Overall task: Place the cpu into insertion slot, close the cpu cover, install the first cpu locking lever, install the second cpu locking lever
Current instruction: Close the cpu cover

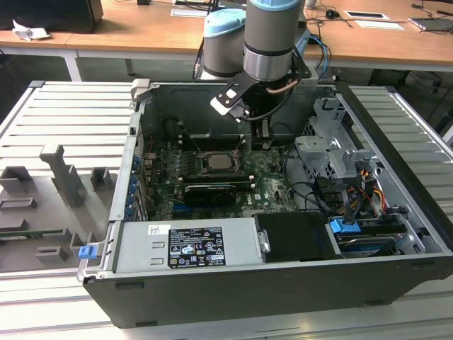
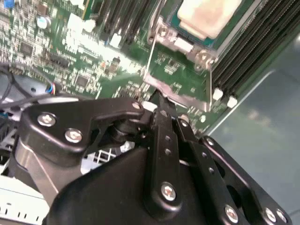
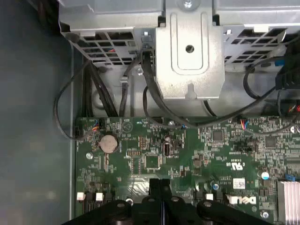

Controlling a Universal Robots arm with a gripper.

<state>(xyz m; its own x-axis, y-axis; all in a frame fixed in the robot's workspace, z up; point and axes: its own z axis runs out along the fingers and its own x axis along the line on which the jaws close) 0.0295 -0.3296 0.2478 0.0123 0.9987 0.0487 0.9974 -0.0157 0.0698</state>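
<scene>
While the fingers (image 3: 155, 188) hang pressed together over the motherboard's (image 3: 187, 154) edge, the cpu (image 1: 216, 161) lies in the insertion slot (image 1: 201, 165) mid-board. A black printed label (image 1: 195, 246) marks the power supply (image 1: 134, 248). The case (image 1: 212, 297) rests on a ribbed grey surface (image 1: 64, 120), with wooden desks (image 1: 141, 28) behind.

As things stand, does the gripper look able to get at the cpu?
Probably yes. The gripper hangs inside the open case, just to the exterior view's right of the cpu, with only the open cpu cover standing between them.
</scene>
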